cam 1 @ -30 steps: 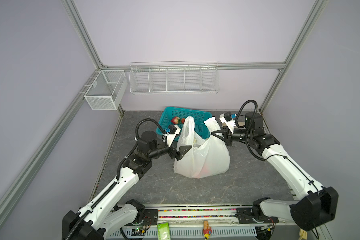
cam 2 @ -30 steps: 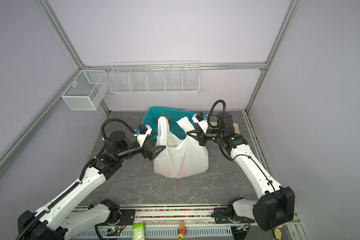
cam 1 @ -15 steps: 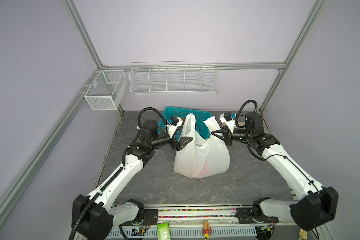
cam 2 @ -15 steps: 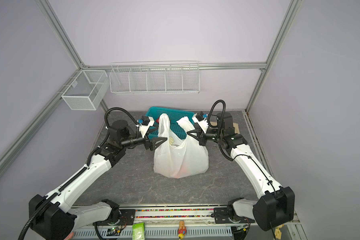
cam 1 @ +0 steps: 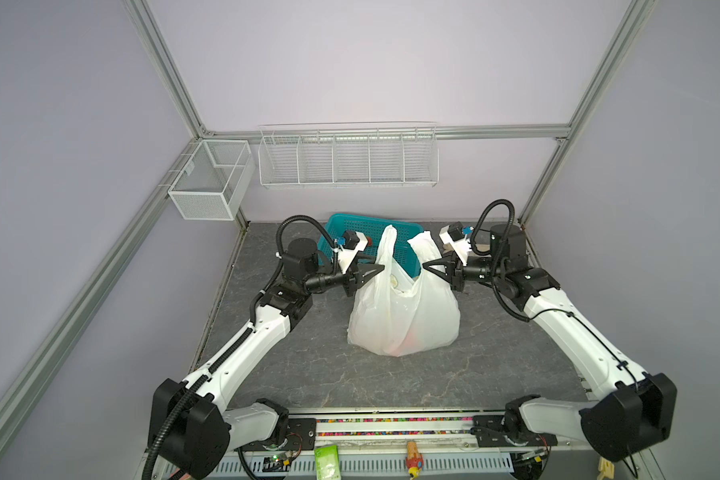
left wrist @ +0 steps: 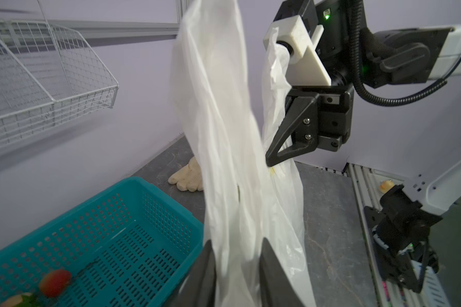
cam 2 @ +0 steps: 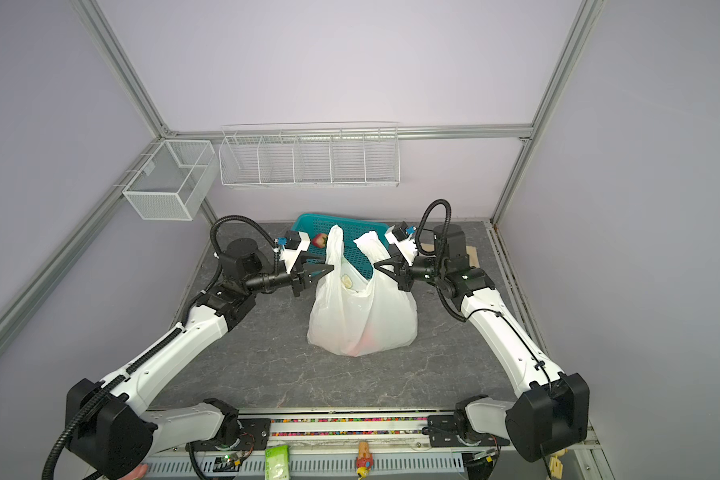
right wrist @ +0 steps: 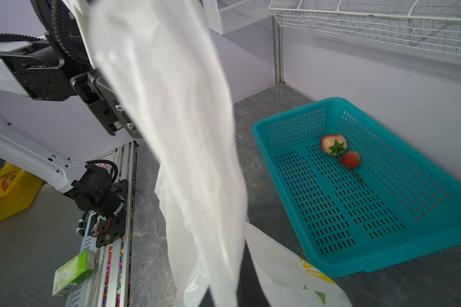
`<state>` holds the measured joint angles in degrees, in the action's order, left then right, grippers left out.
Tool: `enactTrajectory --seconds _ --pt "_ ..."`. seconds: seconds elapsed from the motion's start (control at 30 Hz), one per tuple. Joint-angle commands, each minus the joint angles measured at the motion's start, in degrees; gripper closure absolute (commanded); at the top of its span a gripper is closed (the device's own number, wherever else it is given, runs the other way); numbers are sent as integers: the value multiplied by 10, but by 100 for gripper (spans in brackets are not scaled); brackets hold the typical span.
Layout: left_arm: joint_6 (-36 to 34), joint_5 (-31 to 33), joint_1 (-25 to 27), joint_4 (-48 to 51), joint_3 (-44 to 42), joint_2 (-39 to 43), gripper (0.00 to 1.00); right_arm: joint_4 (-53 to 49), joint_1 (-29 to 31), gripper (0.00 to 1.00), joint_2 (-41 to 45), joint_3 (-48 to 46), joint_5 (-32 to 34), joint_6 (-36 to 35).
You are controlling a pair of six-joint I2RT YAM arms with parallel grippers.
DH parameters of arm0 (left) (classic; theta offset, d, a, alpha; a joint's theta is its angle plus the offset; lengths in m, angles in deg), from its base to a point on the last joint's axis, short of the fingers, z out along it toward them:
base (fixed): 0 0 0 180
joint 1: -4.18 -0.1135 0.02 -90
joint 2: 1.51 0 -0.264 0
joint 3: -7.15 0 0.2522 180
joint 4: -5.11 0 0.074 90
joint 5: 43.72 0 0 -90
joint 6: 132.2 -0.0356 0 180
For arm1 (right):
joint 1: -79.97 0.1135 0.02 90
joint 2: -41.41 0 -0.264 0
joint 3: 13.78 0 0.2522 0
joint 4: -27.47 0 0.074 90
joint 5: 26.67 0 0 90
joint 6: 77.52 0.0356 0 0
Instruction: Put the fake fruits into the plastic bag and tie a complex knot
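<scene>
Grey tabletop bears plastic bag veiling fruits.

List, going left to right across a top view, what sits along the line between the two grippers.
left gripper → left bag handle → right bag handle → right gripper. The teal basket behind overlaps these, so it is left out.

Thin translucent plastic bag, glossy plastic fruits, teal plastic basket, matt grey tabletop
</scene>
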<state>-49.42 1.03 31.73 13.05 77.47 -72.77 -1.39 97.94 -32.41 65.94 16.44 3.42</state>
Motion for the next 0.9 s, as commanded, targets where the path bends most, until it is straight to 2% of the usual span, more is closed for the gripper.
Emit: enactTrajectory --seconds 0.0,0.07,0.27,0.43,0.7,0.83,0.87 --pt "-21 -12 8 -5 -3 0 91 15 -4 94 12 -4 5 22" --pt "-45 -5 16 20 1 4 100 20 -4 94 13 -5 5 41" --pt "-134 18 43 135 34 20 100 -8 -5 93 20 3 43 91" --pt "-240 111 89 288 91 19 100 -59 -6 93 11 22 61 95" --pt "-340 299 185 412 171 -9 100 -80 -6 91 6 34 42 73" --pt "-337 317 192 392 173 -1 100 -77 -6 91 9 30 46 66" --pt "-338 310 192 382 163 8 94 -77 -6 91 9 30 47 65"
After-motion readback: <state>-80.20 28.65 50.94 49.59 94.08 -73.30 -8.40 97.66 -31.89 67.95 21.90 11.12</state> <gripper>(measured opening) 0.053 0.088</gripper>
